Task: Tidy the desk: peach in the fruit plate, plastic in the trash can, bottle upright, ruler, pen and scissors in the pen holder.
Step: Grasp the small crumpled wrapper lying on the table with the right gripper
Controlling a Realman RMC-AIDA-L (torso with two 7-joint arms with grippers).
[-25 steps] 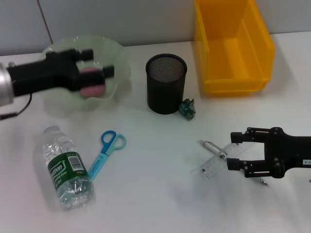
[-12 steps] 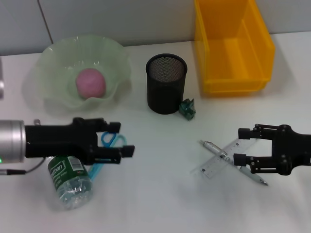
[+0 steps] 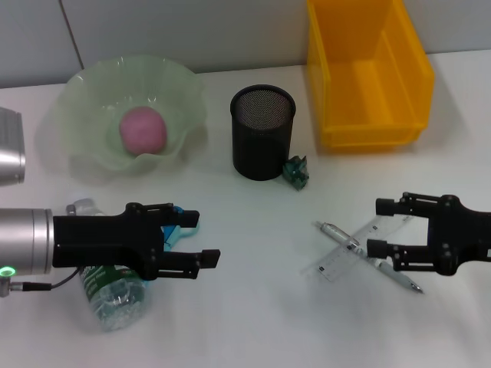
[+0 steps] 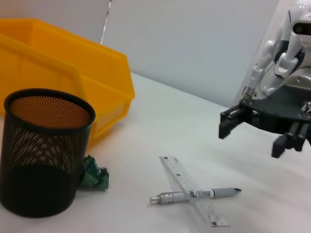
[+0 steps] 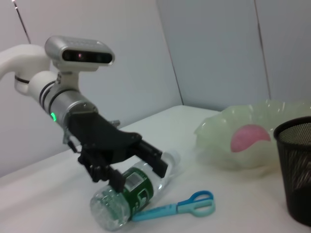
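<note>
The white tabletop [image 3: 253,322] carries, at its far side, a yellow plastic open bin [image 3: 367,73], with nothing visible inside it. Left of that stands the pale green wavy-edged glass fruit plate [image 3: 92,92], with the pink round peach [image 3: 143,129] resting in its centre. Between plate and bin stands the black mesh cylindrical pen holder [image 3: 263,132], upright; a small crumpled green plastic scrap [image 3: 295,171] lies just beside its base. The clear plastic water bottle with a green label [image 3: 107,287] lies on its side at my left, partly beneath my left gripper [image 3: 192,238] — jaws spread wide, holding nothing, hovering over the bottle and the blue-handled scissors [image 3: 182,220], which lie flat next to it. My right gripper [image 3: 382,228] sits low at the right, jaws likewise parted and empty, just beside the transparent plastic ruler [image 3: 349,251] and the silver pen [image 3: 341,238], which cross each other on the table — the ruler lying over the pen in the left wrist view.
</note>
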